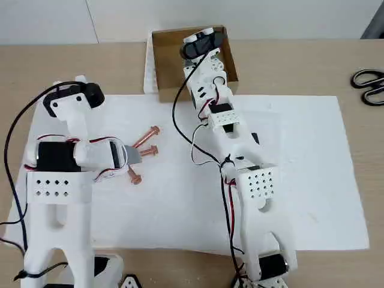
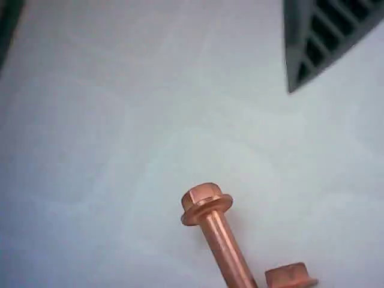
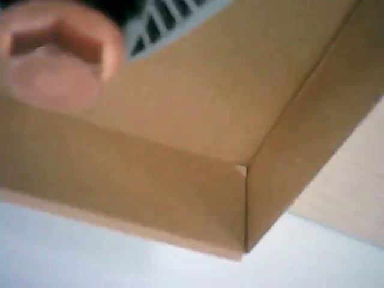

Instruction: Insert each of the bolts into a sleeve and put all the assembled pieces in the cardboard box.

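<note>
Copper bolt (image 2: 217,237) beside second bolt (image 2: 290,277) on sheet (image 2: 90,150).

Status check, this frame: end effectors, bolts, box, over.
Left end effector open by bolts. Right end effector over cardboard box. Scissors lie well aside.

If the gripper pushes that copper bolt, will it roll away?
Probably yes: the bolt has a round, smooth shank and lies flat on the white sheet. Its wider flanged head would likely make it curve around rather than roll straight. It looks like solid metal, so it is probably stiff and heavy for its size.
</note>
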You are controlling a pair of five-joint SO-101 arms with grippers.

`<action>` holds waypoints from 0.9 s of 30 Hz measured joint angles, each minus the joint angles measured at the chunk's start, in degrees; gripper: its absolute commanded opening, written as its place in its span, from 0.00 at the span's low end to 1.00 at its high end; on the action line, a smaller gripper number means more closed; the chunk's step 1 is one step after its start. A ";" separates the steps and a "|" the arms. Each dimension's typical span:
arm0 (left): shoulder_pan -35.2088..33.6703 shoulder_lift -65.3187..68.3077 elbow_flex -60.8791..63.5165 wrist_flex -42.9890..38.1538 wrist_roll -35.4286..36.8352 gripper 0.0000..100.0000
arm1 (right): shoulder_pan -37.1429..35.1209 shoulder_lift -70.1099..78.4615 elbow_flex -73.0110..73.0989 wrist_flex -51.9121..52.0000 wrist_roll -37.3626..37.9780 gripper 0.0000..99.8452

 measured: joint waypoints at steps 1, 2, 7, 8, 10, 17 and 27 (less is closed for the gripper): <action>0.00 0.00 0.00 0.00 0.00 0.29 | 0.00 -0.09 -0.18 0.88 0.00 0.16; 0.00 0.00 0.00 0.00 0.00 0.29 | 0.00 -0.18 -0.79 1.67 0.00 0.16; 0.00 0.00 0.00 0.00 0.00 0.29 | 0.00 -0.18 -2.90 2.64 0.00 0.16; 0.00 0.00 0.00 0.00 0.00 0.29 | -0.09 -0.18 -3.78 2.90 0.00 0.16; 0.00 0.00 0.00 0.00 0.00 0.29 | -0.09 -0.18 -6.51 3.34 0.00 0.16; 0.00 0.00 0.00 0.00 0.00 0.29 | 0.09 -0.18 -21.19 17.58 0.00 0.16; 0.00 0.00 0.00 0.00 0.00 0.29 | 1.85 -0.44 -59.52 54.42 0.00 0.16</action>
